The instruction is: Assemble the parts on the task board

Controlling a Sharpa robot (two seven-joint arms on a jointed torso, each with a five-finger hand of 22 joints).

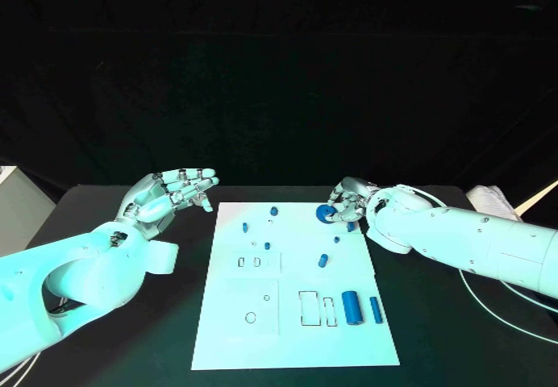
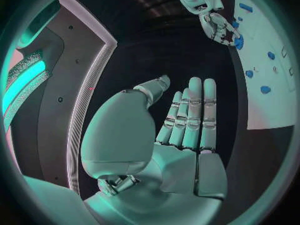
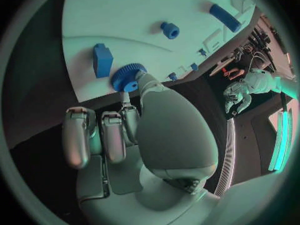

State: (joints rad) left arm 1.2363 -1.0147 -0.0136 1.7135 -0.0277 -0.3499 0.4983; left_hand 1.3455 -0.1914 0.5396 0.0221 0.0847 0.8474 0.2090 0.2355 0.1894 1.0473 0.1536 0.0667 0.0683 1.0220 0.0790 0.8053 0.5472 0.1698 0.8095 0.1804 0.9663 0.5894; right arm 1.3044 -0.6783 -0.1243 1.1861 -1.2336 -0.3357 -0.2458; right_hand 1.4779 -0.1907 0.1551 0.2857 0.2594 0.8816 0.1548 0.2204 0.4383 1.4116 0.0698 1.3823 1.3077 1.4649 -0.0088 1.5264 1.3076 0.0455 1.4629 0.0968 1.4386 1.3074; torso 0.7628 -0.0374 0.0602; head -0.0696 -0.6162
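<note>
The white task board [image 1: 233, 339] lies in the middle of the black table. My right hand [image 1: 355, 200] is at the board's far right edge and pinches a round blue toothed wheel [image 1: 326, 213] just above the board; the wheel [image 3: 128, 77] sits between its thumb and a finger. A blue block [image 3: 102, 60] lies beside the wheel. My left hand [image 1: 174, 192] hovers off the board's far left corner, palm sideways, fingers [image 2: 190, 115] straight, holding nothing. Several small blue parts [image 1: 323, 260] are scattered over the board, and a thick blue cylinder [image 1: 351, 307] and a thin bar [image 1: 376, 310] lie near its right edge.
Outlined recesses [image 1: 316, 309] mark the board's near half, with smaller ones [image 1: 250, 261] to the left. A pale bundle [image 1: 494, 200] lies at the table's far right, a white box [image 1: 10, 201] stands at the left edge, and a cable [image 1: 489, 294] runs under my right arm.
</note>
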